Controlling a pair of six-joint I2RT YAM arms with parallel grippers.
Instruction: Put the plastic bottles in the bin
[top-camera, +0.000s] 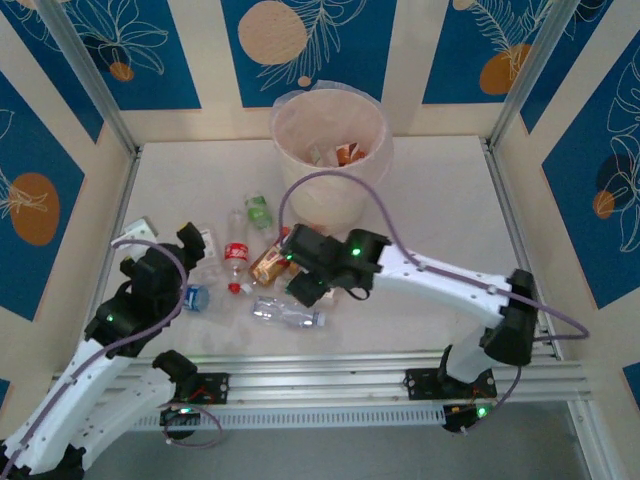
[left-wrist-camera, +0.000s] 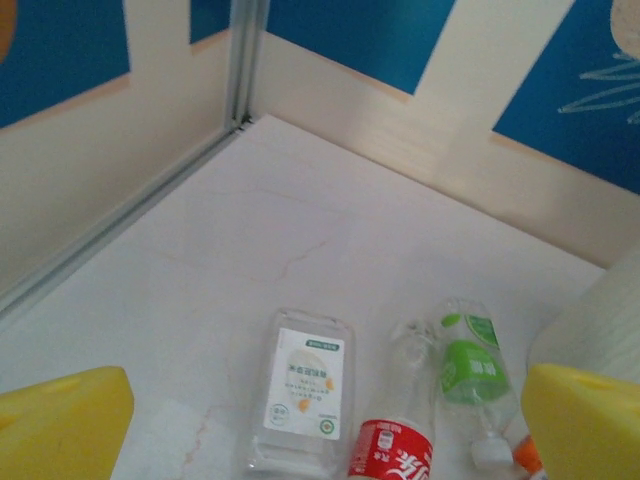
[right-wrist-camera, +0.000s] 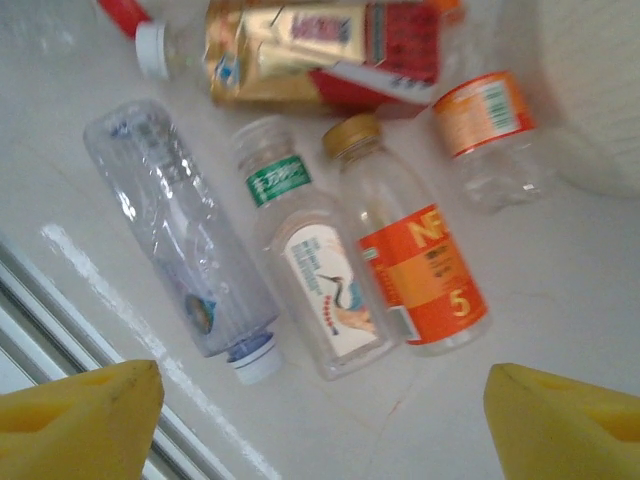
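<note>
**Hovering over the plastic bottles (top-camera: 236, 255) — jaws wide on both arms, nothing held**

Top view: bin (top-camera: 330, 200) stands upright at the far centre of the table (top-camera: 450, 200), a few bottles inside it. The loose ones lie in a cluster on the table just near-left of it.

Right gripper (right-wrist-camera: 322, 400): yellow pads (right-wrist-camera: 80, 420) sit at the two bottom corners of the right wrist view, spread well apart, gap bare. Bottles lie just ahead, none touching a pad. Left to right: clear ribbed bottle (right-wrist-camera: 175, 240), blue cap toward the gripper; crane-label bottle (right-wrist-camera: 320, 285) with a green neck band; orange-label bottle (right-wrist-camera: 425, 275) with a gold cap. These three lie flat, side by side, the middle one roughly centred between the pads. Beyond them a gold-and-red bottle (right-wrist-camera: 320, 45) lies crosswise, and an orange-banded bottle (right-wrist-camera: 490, 130) lies close to the bin wall at the right edge.

Left gripper (left-wrist-camera: 325, 410): its pads (left-wrist-camera: 60, 420) likewise spread to the frame corners, empty. Flat white-label bottle (left-wrist-camera: 305, 390) lies ahead, about centred in the gap. Red-label bottle (left-wrist-camera: 392, 450) is at its right side — touching or not, can't tell. Green-label bottle (left-wrist-camera: 470, 365) lies further right, next to the bin.
</note>
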